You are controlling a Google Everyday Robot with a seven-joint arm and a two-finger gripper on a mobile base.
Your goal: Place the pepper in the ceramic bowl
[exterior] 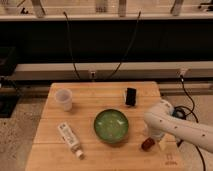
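The green ceramic bowl (111, 126) sits near the middle of the wooden table (95, 92), with nothing in it. The small dark red pepper (147, 144) lies on the table to the right of the bowl, near the front edge. My white arm reaches in from the lower right. Its gripper (154, 139) hangs under the arm's rounded end, right beside and just above the pepper, mostly hidden by the arm.
A translucent white cup (63, 99) stands at the table's left back. A small black rectangular object (131, 96) stands behind the bowl to the right. A white tube (70, 140) lies front left. Cables hang behind the table.
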